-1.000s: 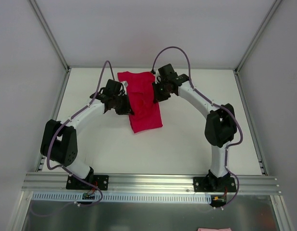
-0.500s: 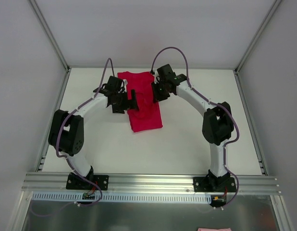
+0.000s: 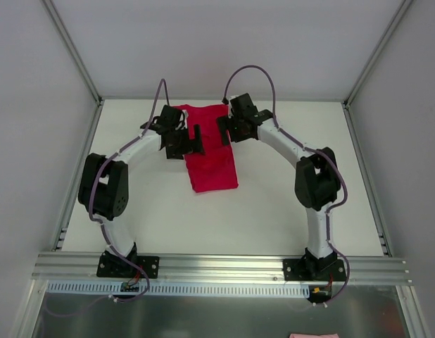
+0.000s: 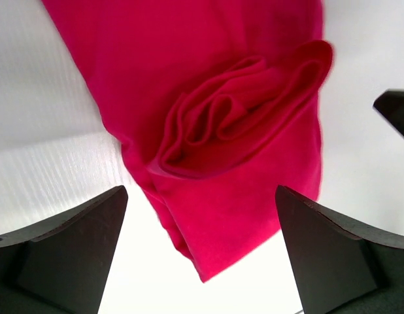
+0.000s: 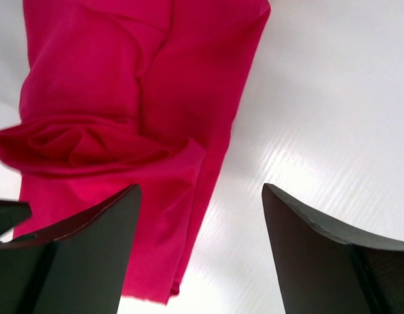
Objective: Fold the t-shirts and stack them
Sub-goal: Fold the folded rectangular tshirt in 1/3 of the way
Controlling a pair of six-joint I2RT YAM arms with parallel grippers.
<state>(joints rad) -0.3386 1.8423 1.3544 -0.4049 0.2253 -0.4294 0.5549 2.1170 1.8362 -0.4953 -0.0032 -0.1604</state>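
A white table (image 3: 288,204) is seen in the middle. A silver metal rail (image 3: 224,264) is laid along its edge at 6 o'clock. Grey walls (image 3: 224,42) are set up at 9, 12 and 3 o'clock

T-shirt (image 3: 214,165) on table (image 3: 274,204), far centre

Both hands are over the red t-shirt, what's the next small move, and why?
Probably lower both hands toward the t-shirt. The left hand and right hand stand open, holding nothing; a loose bunched fold lies between them, so a sideways pull might drag it.
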